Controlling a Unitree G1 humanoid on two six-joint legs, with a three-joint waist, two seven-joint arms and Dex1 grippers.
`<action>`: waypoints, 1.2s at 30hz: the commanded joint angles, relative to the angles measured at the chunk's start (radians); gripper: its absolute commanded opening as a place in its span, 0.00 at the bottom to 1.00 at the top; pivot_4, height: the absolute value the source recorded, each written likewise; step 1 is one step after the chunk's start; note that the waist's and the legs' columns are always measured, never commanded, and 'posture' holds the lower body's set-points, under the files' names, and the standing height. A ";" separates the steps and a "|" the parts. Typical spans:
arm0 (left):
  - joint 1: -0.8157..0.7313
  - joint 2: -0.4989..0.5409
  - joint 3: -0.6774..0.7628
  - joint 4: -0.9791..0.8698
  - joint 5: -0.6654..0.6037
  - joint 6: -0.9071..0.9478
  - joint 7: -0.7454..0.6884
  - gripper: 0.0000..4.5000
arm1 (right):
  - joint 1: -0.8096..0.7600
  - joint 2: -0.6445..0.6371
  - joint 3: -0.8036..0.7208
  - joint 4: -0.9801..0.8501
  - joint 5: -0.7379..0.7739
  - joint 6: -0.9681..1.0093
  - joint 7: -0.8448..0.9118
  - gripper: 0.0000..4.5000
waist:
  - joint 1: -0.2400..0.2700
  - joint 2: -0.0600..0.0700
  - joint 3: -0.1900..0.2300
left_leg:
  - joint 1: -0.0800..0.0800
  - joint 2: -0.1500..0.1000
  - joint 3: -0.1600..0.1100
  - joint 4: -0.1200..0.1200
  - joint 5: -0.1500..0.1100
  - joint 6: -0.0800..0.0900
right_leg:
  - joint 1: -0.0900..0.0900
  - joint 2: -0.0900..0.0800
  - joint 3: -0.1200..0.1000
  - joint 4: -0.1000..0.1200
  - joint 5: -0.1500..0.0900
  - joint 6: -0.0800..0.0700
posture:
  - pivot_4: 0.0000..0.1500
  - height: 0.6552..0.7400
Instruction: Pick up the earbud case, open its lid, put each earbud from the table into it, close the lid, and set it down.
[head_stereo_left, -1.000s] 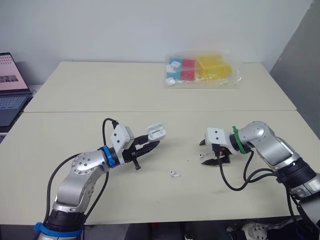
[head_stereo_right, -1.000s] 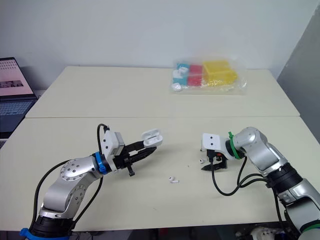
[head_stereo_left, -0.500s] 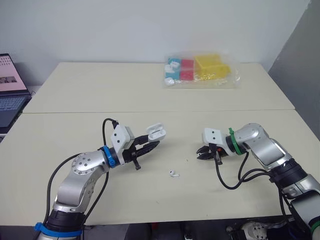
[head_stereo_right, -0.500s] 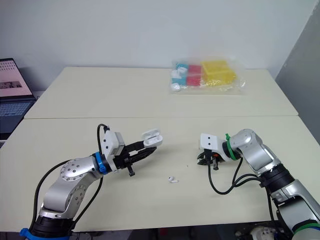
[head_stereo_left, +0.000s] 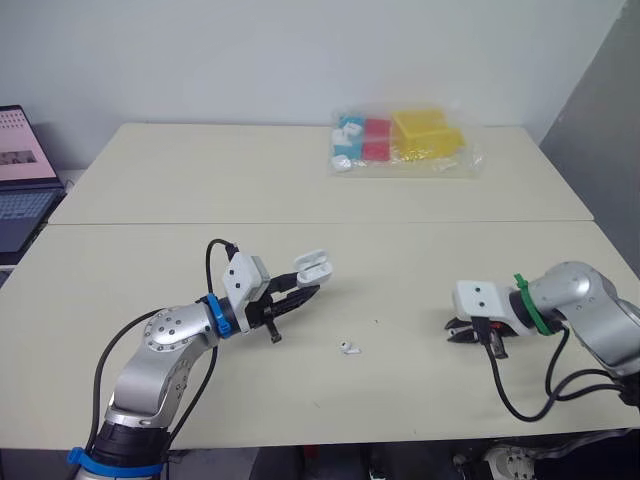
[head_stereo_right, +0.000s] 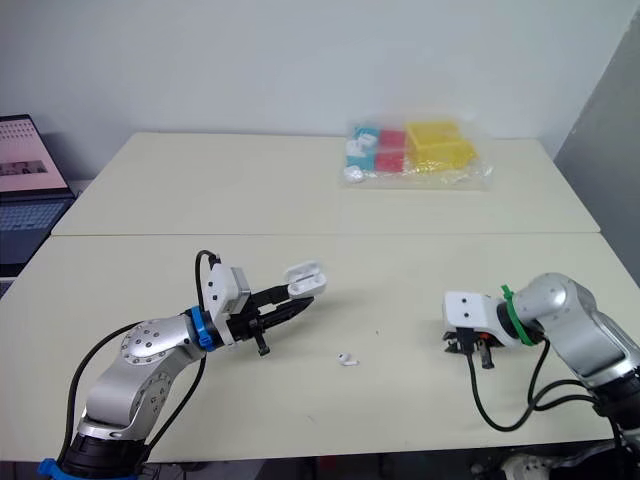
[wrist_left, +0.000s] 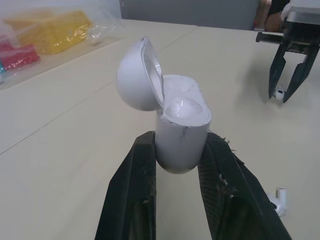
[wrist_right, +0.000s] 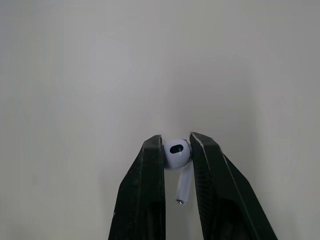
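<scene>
My left gripper (head_stereo_left: 303, 291) clamps the earbud case (wrist_left: 181, 134), lid open, above the table (head_stereo_left: 400, 255). My right gripper (wrist_right: 176, 140) pinches one earbud (wrist_right: 177, 152) (just its round head), well apart from the case. It could slip out on the way.
</scene>
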 joint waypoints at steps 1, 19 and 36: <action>-0.006 0.009 0.002 -0.024 0.000 -0.021 -0.005 0.18 | 0.076 -0.082 -0.106 -0.007 -0.014 -0.031 -0.024 0.09 | 0.000 0.000 0.000 | 0.000 0.000 0.001 0.000 0.000 0.000 | 0.000 0.000 0.000 0.000 0.000 0.000 | 1.00 1.00; 0.026 0.024 0.008 -0.036 -0.003 -0.020 -0.003 0.18 | 0.118 -0.049 -0.181 -0.013 0.072 -0.048 -0.028 0.79 | -0.011 -0.002 0.001 | 0.006 0.001 0.001 -0.001 0.000 0.000 | 0.003 0.000 0.002 0.000 0.000 0.000 | 1.00 1.00; 0.076 0.034 -0.002 -0.085 0.004 0.005 0.037 0.18 | 0.134 -0.178 -0.156 -0.271 0.046 0.415 -0.174 0.79 | -0.010 0.000 0.002 | 0.006 0.001 -0.001 -0.002 0.000 -0.001 | 0.003 -0.003 0.002 -0.001 -0.004 -0.006 | 1.00 1.00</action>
